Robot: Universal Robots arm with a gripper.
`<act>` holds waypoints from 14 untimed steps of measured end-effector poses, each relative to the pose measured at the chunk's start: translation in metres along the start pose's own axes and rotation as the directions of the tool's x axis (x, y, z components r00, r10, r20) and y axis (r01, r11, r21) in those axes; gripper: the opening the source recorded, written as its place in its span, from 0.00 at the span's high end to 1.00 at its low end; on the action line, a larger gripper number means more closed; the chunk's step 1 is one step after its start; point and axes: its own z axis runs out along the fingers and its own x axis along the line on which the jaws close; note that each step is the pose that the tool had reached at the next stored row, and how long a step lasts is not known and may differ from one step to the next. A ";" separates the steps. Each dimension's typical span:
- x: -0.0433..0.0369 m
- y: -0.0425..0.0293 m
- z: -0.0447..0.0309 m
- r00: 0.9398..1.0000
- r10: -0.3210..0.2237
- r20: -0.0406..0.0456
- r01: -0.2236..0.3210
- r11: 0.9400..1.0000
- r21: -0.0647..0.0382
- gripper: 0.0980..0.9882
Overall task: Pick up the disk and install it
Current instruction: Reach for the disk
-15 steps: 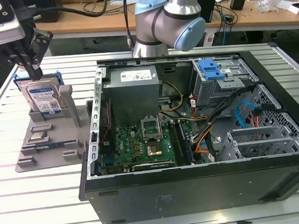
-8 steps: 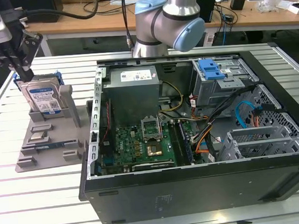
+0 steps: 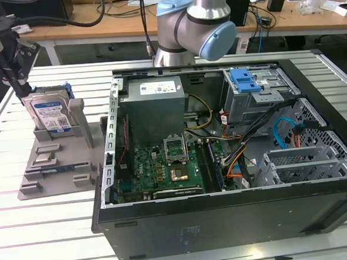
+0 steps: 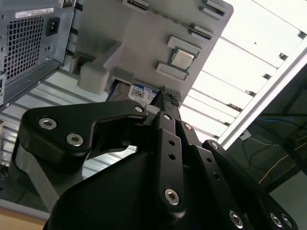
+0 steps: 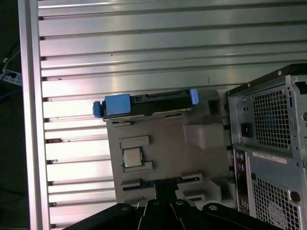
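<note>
Gripper (image 3: 21,86) hovering by the disk (image 3: 52,114), empty.
Exterior view: we're seeing it angling down beside the disk, upright in a grey stand (image 3: 52,173) outside the computer case (image 3: 167,224). Second wrist view: jaws looking closed, risking knocking the disk over. First wrist view: disk (image 5: 146,103) edge-on ahead.

An open computer case (image 3: 226,221) lies on the slatted counter (image 3: 50,232). Just beside the case, on the exterior view's left, sits a grey fixture (image 3: 58,163) with the disk (image 3: 52,114) standing upright at its far end. The dark tool (image 3: 17,83) hangs at the disk's corner away from the case. Inside the case are a grey power supply (image 3: 154,101), a green motherboard (image 3: 158,166) and a blue latch (image 3: 244,79). The arm (image 3: 196,19) rises behind the case.
</note>
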 end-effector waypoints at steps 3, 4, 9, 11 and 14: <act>0.0120 0.0085 0.0056 1.000 0.000 0.000 0.000 1.000 0.003 0.99; 0.0156 0.0115 0.0087 1.000 0.000 0.000 0.000 1.000 0.004 0.99; 0.0258 0.0199 0.0175 1.000 0.000 0.000 0.000 1.000 0.008 0.99; 0.0278 0.0234 0.0206 1.000 -0.001 0.001 0.001 1.000 0.010 0.99; 0.0307 0.0293 0.0245 1.000 -0.001 0.001 0.001 1.000 0.013 0.99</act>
